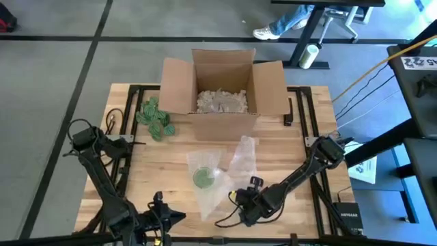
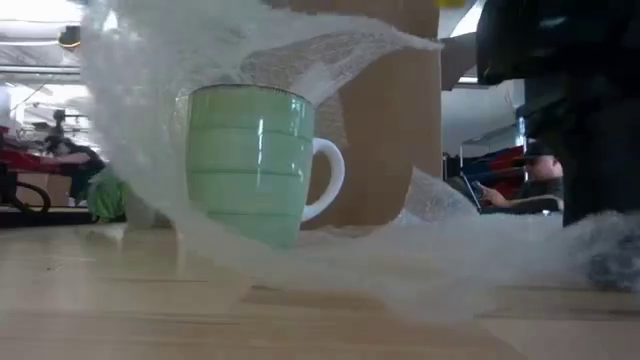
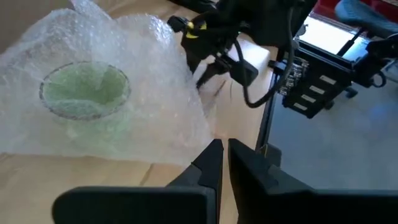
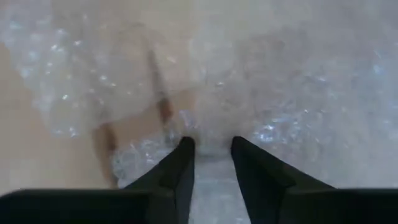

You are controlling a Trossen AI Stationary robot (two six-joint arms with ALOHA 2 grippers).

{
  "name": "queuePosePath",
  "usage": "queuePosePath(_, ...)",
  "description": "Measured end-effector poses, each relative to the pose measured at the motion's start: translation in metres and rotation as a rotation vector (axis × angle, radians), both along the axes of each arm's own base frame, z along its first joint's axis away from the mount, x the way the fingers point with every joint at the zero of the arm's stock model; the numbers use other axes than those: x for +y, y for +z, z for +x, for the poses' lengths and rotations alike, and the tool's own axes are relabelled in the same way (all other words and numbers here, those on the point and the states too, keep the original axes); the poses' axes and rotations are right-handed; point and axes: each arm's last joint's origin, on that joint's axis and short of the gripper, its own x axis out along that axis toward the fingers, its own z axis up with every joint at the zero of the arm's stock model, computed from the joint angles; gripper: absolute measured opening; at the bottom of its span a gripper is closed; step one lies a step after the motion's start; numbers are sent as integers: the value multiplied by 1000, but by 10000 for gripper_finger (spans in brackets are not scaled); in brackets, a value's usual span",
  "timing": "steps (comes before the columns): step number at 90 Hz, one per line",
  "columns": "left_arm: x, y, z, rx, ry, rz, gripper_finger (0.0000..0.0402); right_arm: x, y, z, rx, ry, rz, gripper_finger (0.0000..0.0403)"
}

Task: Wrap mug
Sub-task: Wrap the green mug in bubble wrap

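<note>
A ribbed pale-green ceramic mug (image 2: 248, 160) stood upright mid-table under crinkly clear bubble wrap (image 1: 218, 179), white handle toward the right arm. The right claw (image 4: 210, 152), slightly parted, was over the wrap; the left claw (image 3: 221, 155) hovered nearly closed, empty.

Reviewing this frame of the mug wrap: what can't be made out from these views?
- Whether the right gripper pinches the bubble wrap: the wrist view shows wrap between its fingers, contact unclear.
- Box contents: too small in the high view.
- Green mug base: veiled by wrap in the low view.
</note>
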Motion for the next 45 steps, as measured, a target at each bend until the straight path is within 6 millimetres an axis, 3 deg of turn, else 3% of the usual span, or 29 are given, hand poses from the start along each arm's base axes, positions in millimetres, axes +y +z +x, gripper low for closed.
queuePosePath(11,0,0,0,3,-2,7,7,1,5,-1,-24,17,-3,9)
queuePosePath(28,0,0,0,4,-3,10,7,2,22,-3,-91,-29,29,5)
queuePosePath(45,0,0,0,4,-4,11,7,3,45,-14,-249,-195,-14,3)
